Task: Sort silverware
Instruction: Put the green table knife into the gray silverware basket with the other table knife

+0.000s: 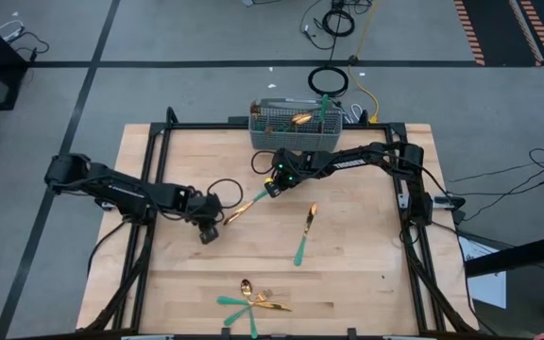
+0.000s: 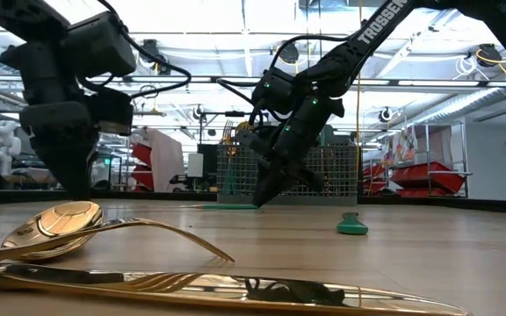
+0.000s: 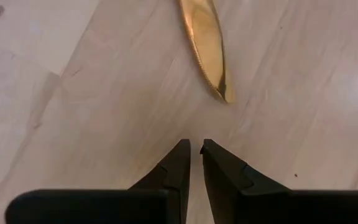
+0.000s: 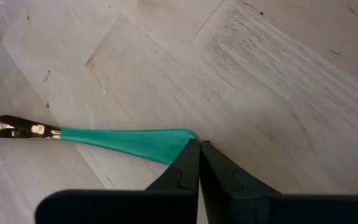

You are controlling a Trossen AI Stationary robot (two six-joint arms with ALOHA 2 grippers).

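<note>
The silverware has gold heads and teal handles. One knife [image 1: 246, 207] lies on the table's middle between the two grippers. My right gripper [image 1: 274, 185] is shut at its teal handle end. My left gripper [image 1: 212, 229] is slightly open, pointing down just short of the gold blade tip [image 3: 211, 59] without touching it. A single piece [image 1: 305, 232] lies flat to the right of centre. Several more pieces [image 1: 251, 302] are piled at the near edge, with a knife [image 2: 53, 226] foremost in the low view. Other pieces [image 1: 302, 118] stand in the mesh caddy. My right gripper pinches the very end of the knife's teal handle [image 4: 169, 144] between its two fingertips [image 4: 188, 163]. It comes slanting down from the far right, roughly along the knife. The knife stays low and about level, its gold blade [image 4: 14, 127] toward my left gripper.
The grey wire-mesh caddy [image 1: 270, 138] stands at the far edge, just behind my right gripper. Bare wood lies left of the near pile and at the right side of the table. A black frame [image 1: 163, 142] borders the table top.
</note>
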